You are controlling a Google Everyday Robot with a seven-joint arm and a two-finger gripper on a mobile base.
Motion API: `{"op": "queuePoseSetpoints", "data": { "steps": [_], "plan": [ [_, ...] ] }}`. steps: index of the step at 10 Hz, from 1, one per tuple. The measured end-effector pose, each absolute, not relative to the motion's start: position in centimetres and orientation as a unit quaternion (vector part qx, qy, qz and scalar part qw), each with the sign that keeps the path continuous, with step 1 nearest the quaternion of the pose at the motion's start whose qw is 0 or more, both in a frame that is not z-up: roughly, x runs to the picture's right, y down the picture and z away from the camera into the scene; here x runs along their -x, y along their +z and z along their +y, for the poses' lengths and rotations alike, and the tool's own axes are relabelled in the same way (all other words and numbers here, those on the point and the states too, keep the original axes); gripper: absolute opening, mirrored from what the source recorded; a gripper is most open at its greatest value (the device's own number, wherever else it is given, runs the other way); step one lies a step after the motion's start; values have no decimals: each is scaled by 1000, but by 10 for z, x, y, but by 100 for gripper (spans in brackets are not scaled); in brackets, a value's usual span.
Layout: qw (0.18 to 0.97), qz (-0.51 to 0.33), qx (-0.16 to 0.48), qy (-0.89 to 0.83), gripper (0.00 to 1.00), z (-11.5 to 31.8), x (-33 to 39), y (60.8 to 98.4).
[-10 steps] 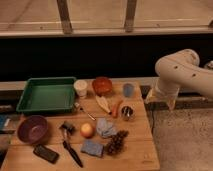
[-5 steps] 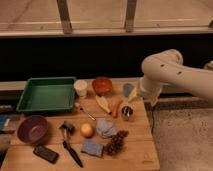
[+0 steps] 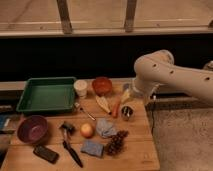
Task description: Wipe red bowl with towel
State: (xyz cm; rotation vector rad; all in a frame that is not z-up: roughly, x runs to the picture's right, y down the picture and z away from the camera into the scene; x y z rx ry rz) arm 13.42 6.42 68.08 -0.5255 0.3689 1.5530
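Over at the far right edge of the light wooden table (image 3: 142,150) I've got the white arm bent across, and the gripper (image 3: 129,94) hangs high above the back corner, to the right of the small glossy orange-red bowl (image 3: 102,85). Its pincer is spread wide, and I can't make out anything between the fingers.

The red bowl sits at the back of the table, just right of a small white cup (image 3: 80,88), which stands beside the green rectangular plastic tray (image 3: 47,80). The crumpled light grey-blue towel (image 3: 105,127) lies nearer the front, well apart from the gripper, between a round yellow-red apple (image 3: 87,130) on its left and a dark brown pine cone (image 3: 116,143) just below right. A flat blue sponge (image 3: 92,148) rests right in front of it.

Between bowl and towel I see an orange carrot (image 3: 116,108) and a small shiny metal cup (image 3: 127,112). On the left, a larger purple-maroon bowl (image 3: 33,129) sits below the tray, and a black-handled brush (image 3: 70,145) lies near the front.
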Motion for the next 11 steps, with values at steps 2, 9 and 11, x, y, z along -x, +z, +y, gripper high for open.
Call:
{"op": "queuePoseSetpoints", "data": {
  "steps": [2,9,11],
  "plan": [
    [674,163,255,674,65,73,-127,684],
    [690,174,395,582,65,192,-15,704],
    [689,175,395,582,65,192,-17,704]
  ]
}}
